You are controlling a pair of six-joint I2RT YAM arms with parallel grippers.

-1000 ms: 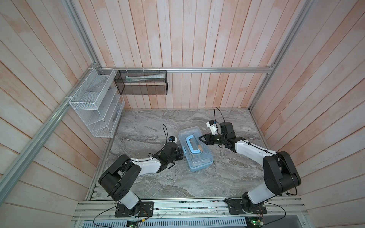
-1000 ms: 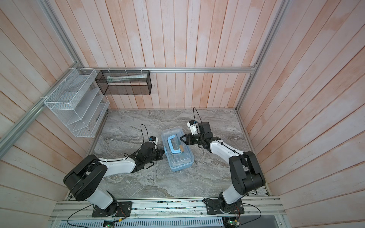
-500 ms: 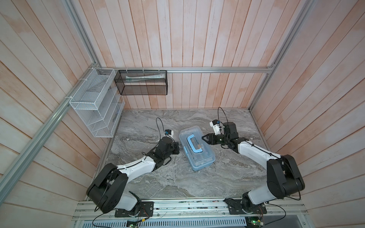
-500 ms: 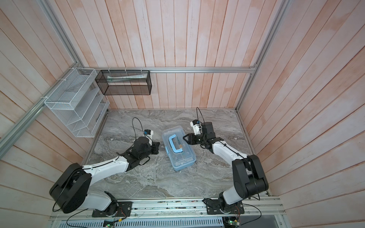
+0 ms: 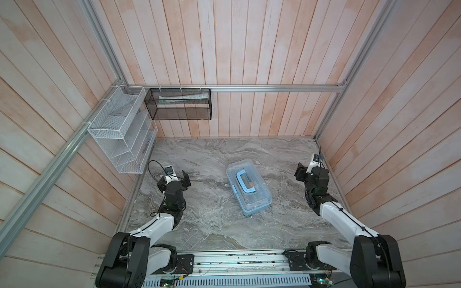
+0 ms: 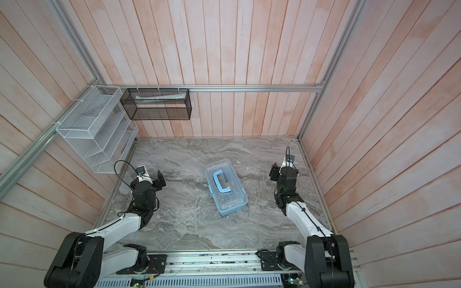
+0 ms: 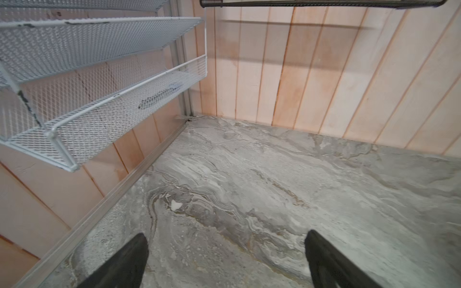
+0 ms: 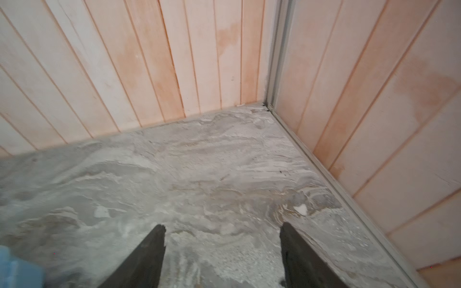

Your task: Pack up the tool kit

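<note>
While left claw [image 7: 225, 232] and right claw [image 8: 222, 224] both gape empty, the tool kit [image 5: 248, 189] sits between them on the counter [image 5: 214, 224], white rack [image 5: 119, 139] beside the left.

Two matching arms, left arm [image 5: 159, 225] and right arm [image 5: 341, 219] — glossy white shells on the long links, matte black housings at every joint. Bulky, rounded black shoulder blocks [image 5: 124, 261] next to flat black base plates [image 5: 185, 263]. Thin black cable [image 5: 349, 217] fastened along each white link, plus a loose black loop [image 5: 149, 168] by the left wrist. Small white camera mount [image 5: 167, 172] with a dark lens module on top of each wrist. All-black left end effector [image 5: 173, 181] and right end effector [image 5: 310, 172] — flat, tapering fingers [image 7: 124, 264], dull and unmarked, narrowing to blunt tips in both wrist views.
</note>
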